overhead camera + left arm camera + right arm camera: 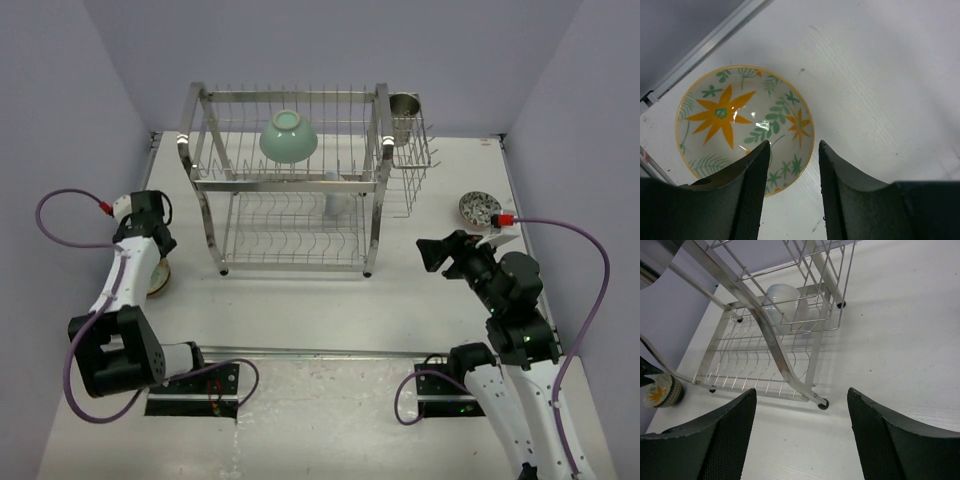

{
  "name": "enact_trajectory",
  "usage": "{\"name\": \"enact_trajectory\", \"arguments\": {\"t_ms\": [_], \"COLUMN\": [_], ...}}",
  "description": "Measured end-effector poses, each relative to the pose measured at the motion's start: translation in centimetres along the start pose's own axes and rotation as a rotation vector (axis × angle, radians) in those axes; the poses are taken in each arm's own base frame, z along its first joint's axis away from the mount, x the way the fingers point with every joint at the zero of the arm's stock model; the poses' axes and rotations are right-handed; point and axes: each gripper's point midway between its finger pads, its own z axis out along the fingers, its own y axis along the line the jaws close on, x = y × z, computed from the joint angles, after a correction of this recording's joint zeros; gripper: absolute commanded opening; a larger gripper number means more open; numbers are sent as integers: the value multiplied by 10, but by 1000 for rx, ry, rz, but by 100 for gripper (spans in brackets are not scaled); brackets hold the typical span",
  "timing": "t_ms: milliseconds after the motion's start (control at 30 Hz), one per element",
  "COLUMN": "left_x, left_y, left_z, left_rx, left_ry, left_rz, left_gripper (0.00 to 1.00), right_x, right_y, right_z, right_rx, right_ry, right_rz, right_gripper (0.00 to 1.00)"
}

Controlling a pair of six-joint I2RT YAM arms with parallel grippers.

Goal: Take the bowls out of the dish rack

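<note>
L tool (793, 150) hangs over white bowl w/ yellow flowers (735, 112), fingers spread; can't tell if touching. Bowl sits upright on desk (880, 75), left of dish rack (290, 190), near desk edge. Mint-green bowl (289, 136) on rack's top tier, tipped rim-down. Patterned bowl (480, 208) on desk right of rack, to the right of side basket (412, 145) w/ steel cup (404, 104). R tool (437, 254) spread wide, empty, near rack's front-right foot.
</note>
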Motion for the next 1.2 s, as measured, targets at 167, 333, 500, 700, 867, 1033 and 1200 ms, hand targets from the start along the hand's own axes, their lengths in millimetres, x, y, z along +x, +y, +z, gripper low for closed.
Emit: {"name": "enact_trajectory", "arguments": {"t_ms": [167,333,500,700,867,1033,1200], "left_x": [-45,-80,-52,20,62,90,124], "left_y": [-1,-2,-17,-53,-73,-89,-107], "left_z": [-55,-134,-209,-220,-230,-233,-260], "left_rx": [133,378,819,1162,1372,1527,1678], "left_ry": [-168,-350,-470,-321,-199,-81,54], "left_rz": [-110,-212,-204,-71,15,60,175], "left_gripper": [48,57,52,50,50,50,50], "right_x": [0,0,0,1,2,3,3], "right_y": [0,0,0,-1,-2,-4,-5], "right_z": [0,0,0,1,3,4,6], "right_rx": [0,1,1,3,8,18,23], "right_ry": [1,1,2,3,12,16,20], "right_rz": [0,0,0,1,2,4,4], "right_gripper": [74,74,74,74,74,74,74]}}
